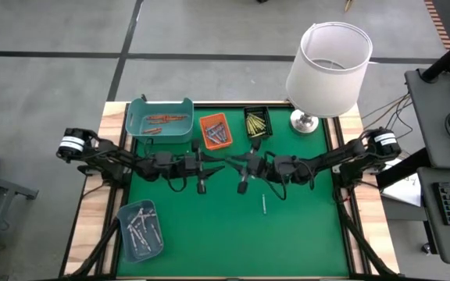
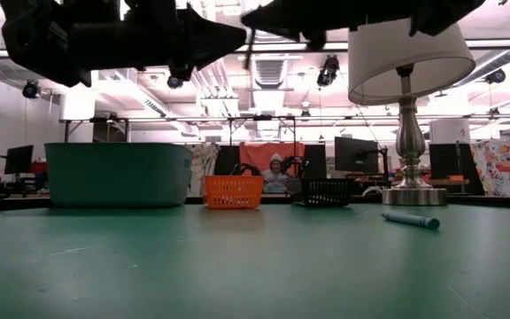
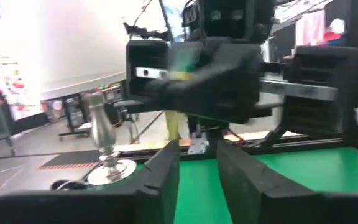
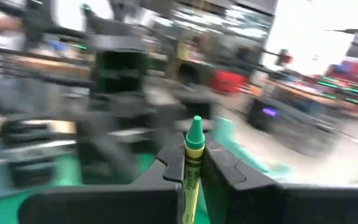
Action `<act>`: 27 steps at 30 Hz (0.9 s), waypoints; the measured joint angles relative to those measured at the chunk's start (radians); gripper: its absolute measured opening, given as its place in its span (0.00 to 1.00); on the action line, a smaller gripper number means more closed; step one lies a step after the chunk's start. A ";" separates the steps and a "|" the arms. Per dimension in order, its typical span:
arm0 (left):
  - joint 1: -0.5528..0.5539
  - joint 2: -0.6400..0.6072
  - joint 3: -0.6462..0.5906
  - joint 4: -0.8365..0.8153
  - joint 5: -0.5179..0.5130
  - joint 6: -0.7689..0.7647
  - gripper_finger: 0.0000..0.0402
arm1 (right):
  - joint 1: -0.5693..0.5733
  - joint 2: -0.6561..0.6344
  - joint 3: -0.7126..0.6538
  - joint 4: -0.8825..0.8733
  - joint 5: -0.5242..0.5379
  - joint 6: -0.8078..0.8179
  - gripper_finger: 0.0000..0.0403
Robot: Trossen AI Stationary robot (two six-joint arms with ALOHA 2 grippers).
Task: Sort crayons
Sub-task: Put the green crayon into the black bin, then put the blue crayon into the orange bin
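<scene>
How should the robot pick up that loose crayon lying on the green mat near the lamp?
Grip the loose crayon around its middle, coming straight down from above. It lies flat and alone on the green mat, long axis pointing towards the trays, so set the jaws across its thin width. In the low view nothing crowds it; the lamp stands well behind.

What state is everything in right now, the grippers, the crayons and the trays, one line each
Left gripper: open, empty, raised mid-table.
Right gripper: shut on the yellow-green crayon.
Loose crayon: lying flat on the green mat, apart from the trays.
Teal tray: holds red crayons.
Orange tray: holds several crayons.
Black tray: holds yellow-green crayons.
Light tray: holds silvery grey crayons.
Lamp: upright.
</scene>
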 joint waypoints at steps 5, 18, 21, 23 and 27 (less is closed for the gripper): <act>-0.001 -0.030 -0.029 -0.004 -0.090 0.037 0.33 | -0.064 -0.038 0.000 -0.154 0.262 -0.017 0.04; 0.000 -0.076 -0.048 -0.015 -0.240 0.045 0.40 | -0.493 0.023 -0.001 -0.547 0.207 0.462 0.07; 0.001 -0.076 -0.048 -0.024 -0.254 0.054 0.40 | -0.515 0.035 -0.001 -0.547 0.167 0.468 0.14; 0.001 -0.076 -0.048 -0.023 -0.266 0.070 0.40 | -0.516 0.034 -0.001 -0.542 0.168 0.463 0.19; 0.002 -0.076 -0.041 -0.022 -0.300 0.098 0.40 | -0.515 0.033 0.000 -0.542 0.171 0.459 0.27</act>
